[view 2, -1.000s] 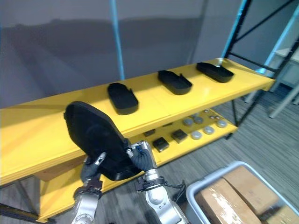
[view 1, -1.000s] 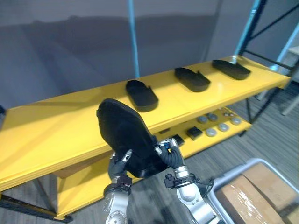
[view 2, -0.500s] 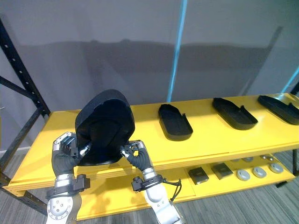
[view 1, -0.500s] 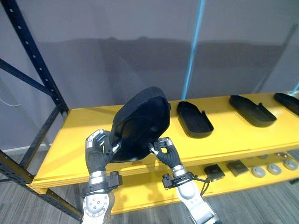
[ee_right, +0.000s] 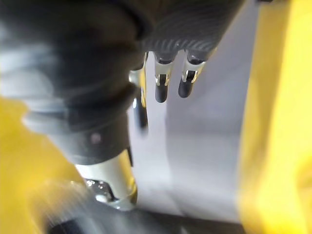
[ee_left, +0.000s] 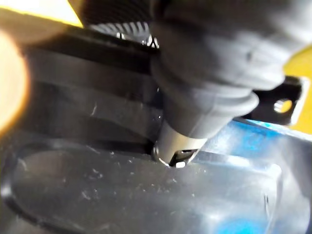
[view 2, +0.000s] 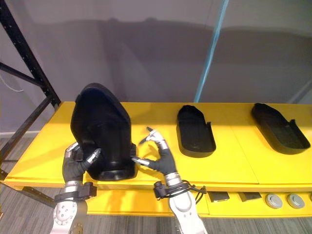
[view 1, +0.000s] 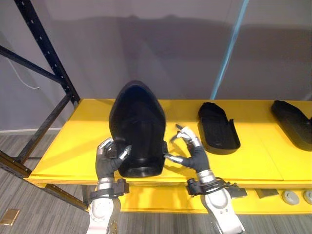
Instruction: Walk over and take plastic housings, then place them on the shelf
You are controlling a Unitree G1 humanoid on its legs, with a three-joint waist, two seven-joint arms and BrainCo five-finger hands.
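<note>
One housing [view 1: 136,129] down on the shelf [view 1: 63,151]: left hand [view 1: 109,160] grips its corner, probably steadying it; right hand [view 1: 191,150] spread loose.

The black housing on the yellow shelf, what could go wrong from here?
The black housing sits close to the front edge of the yellow shelf, so it might slip off. The left hand grips its side; pulling away could drag it along. The open right hand could bump the neighbouring housing.

The large black plastic housing [view 1: 136,127] stands tilted up at the yellow shelf's [view 1: 58,152] front edge.
</note>
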